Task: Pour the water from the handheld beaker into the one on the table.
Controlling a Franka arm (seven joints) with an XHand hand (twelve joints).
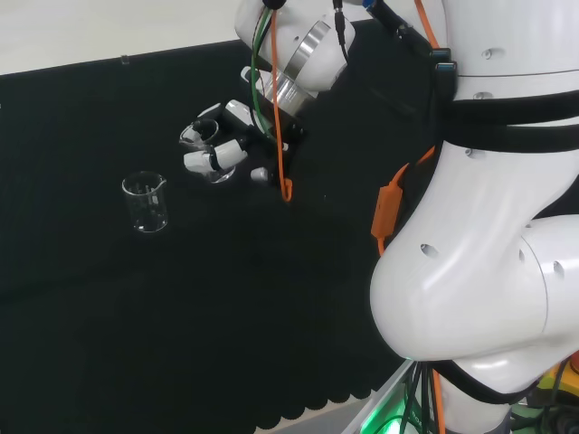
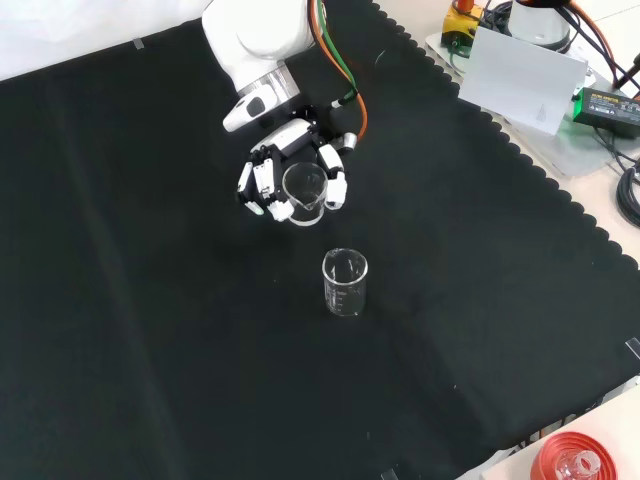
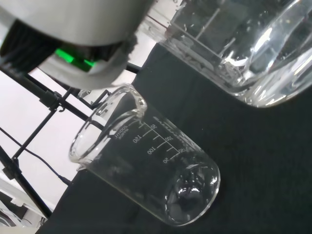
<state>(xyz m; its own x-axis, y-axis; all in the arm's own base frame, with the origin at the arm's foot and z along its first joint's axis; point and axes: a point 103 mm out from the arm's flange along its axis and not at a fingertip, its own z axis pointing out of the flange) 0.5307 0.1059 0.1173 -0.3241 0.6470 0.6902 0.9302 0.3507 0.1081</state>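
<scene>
The black cloth (image 2: pixel 140 300) was noted bare apart from the glassware. The hand (image 2: pixel 292 178) was seen raised above it, fingers curled round the handheld beaker (image 2: pixel 304 192), which was held near the table beaker (image 2: pixel 345 283) and not yet over its mouth. Pouring was judged not begun: the table beaker, upright on the cloth, appeared empty in the wrist view, with graduation marks printed on its clear wall. Water seemed present in the held vessel.

Held beaker (image 3: pixel 234 44): cut off by the wrist view's edge.
Water level: unclear through clear glass.
Hand (image 1: pixel 217 149): hides the beaker's wall.
</scene>
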